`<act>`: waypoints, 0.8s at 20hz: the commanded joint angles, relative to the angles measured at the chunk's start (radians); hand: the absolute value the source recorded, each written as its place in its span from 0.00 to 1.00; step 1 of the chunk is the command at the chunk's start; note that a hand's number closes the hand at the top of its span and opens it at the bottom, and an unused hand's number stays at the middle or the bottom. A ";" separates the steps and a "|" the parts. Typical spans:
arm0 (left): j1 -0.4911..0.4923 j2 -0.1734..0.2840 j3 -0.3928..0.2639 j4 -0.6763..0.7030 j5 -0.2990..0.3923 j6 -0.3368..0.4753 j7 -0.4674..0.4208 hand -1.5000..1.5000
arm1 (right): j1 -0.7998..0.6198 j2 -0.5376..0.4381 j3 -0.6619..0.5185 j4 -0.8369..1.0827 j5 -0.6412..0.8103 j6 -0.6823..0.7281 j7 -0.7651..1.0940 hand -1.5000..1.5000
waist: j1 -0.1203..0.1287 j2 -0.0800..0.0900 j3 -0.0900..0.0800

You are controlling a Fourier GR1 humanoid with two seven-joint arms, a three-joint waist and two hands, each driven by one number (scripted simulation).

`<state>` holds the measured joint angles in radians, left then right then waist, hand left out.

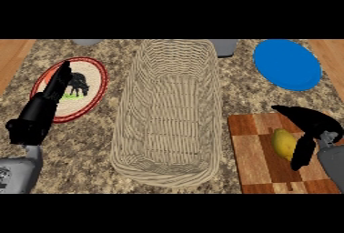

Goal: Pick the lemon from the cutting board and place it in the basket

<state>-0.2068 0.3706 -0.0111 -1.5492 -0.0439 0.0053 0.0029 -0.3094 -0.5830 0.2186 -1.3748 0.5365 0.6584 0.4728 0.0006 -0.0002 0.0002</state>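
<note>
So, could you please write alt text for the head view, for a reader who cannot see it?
The robot's right hand curves around a yellow lemon on a wooden cutting board at the counter's lower right, beside a long empty wicker basket. The left hand rests open over a red-rimmed plate; a blue plate lies at upper right.
</note>
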 commanded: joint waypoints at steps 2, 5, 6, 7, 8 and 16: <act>0.018 -0.041 0.024 0.037 -0.033 -0.012 -0.060 0.50 | 0.031 0.044 -0.046 0.012 0.060 -0.028 -0.055 0.00 | 0.000 0.000 0.000; -0.018 -0.027 0.058 0.059 -0.031 -0.053 -0.039 0.50 | 0.007 0.080 -0.048 0.079 0.114 -0.029 -0.068 0.00 | 0.001 0.001 0.000; 0.007 -0.070 0.020 0.027 -0.072 -0.003 -0.029 0.50 | 0.056 0.067 -0.073 -0.053 0.065 0.036 -0.003 0.00 | -0.003 -0.001 0.000; -0.016 -0.056 0.019 -0.019 -0.072 -0.015 0.054 0.50 | 0.074 0.088 -0.044 -0.011 0.104 -0.013 -0.046 0.00 | -0.001 -0.001 0.000; 0.051 -0.035 0.056 -0.002 -0.057 -0.052 -0.062 0.50 | 0.074 0.053 -0.077 0.013 0.111 -0.003 -0.094 0.00 | 0.001 0.000 0.000; -0.032 -0.076 0.068 -0.017 -0.082 -0.073 0.036 0.50 | 0.046 0.112 -0.098 0.105 0.205 -0.014 -0.117 0.00 | 0.001 0.001 0.000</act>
<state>-0.1977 0.3097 0.0484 -1.5894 -0.1127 -0.0539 0.0275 -0.2333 -0.4842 0.1359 -1.3506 0.6934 0.6600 0.3960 0.0009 -0.0003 0.0001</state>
